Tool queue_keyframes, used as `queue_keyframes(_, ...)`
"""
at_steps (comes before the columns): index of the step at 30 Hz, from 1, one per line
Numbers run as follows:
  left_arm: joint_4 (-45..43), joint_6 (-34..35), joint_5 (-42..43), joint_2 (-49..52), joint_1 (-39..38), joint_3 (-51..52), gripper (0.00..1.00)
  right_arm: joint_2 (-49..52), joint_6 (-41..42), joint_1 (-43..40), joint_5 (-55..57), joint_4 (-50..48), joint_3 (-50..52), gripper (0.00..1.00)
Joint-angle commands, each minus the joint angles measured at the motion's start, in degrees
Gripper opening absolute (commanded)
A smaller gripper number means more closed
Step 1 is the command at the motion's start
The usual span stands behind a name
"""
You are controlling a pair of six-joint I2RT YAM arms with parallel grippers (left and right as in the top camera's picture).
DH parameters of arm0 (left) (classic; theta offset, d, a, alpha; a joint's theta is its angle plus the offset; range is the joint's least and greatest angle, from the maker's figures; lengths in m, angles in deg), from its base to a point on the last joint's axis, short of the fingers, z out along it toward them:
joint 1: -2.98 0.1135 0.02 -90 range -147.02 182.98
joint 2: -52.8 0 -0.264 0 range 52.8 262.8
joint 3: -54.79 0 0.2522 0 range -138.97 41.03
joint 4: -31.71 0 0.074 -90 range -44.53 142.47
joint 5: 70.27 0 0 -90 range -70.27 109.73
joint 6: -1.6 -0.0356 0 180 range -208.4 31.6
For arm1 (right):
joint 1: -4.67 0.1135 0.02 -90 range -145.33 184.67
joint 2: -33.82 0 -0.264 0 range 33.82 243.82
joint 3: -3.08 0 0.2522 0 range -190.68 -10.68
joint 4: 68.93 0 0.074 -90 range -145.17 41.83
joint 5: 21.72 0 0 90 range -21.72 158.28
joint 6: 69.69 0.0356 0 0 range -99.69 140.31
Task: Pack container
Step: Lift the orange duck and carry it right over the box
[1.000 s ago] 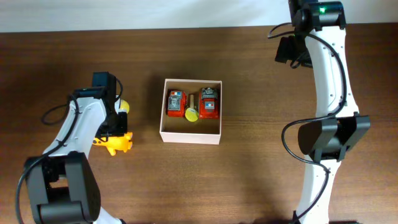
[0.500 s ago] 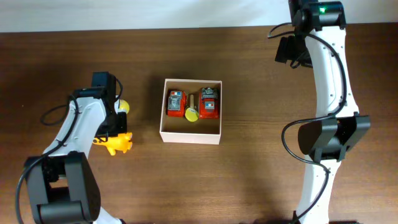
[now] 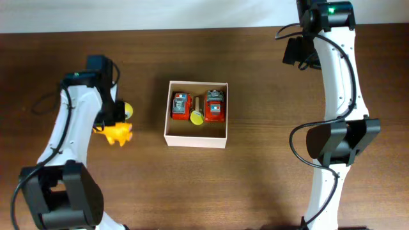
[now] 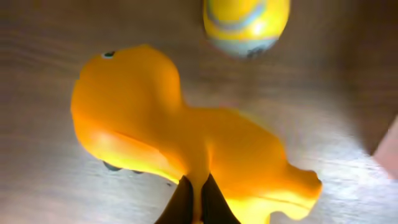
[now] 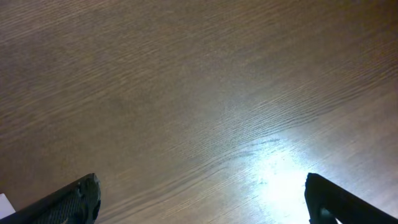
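Observation:
The container (image 3: 195, 140), a square white-walled box, sits mid-table and holds two red toys (image 3: 181, 106) (image 3: 215, 106) with a yellow piece (image 3: 197, 117) between them. Left of the box, my left gripper (image 3: 110, 126) is shut on an orange rubber toy (image 3: 117, 133). In the left wrist view the dark fingertips (image 4: 181, 202) pinch a thin part of the orange toy (image 4: 186, 137), which fills most of the frame. A yellow ball (image 3: 127, 111) (image 4: 246, 25) lies just beyond it. My right gripper (image 3: 296, 53) (image 5: 202, 199) hangs open over bare wood at the far right.
The tabletop is dark brown wood (image 3: 255, 185). A pale wall strip (image 3: 160, 13) runs along the far edge. The right arm's base (image 3: 335, 144) stands right of the box. A pinkish box corner (image 4: 388, 149) shows at the left wrist view's right edge.
My left gripper has shut on the orange toy, and the arm has shifted toward the table's far side with the toy. The right arm has not moved.

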Motion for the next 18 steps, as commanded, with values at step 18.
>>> queue_keyframes(18, 8.20, 27.93, 3.69, 0.39, -20.48, -23.06, 0.02, 0.13, 0.24, -0.17, 0.07, -0.02, 0.13, 0.99)
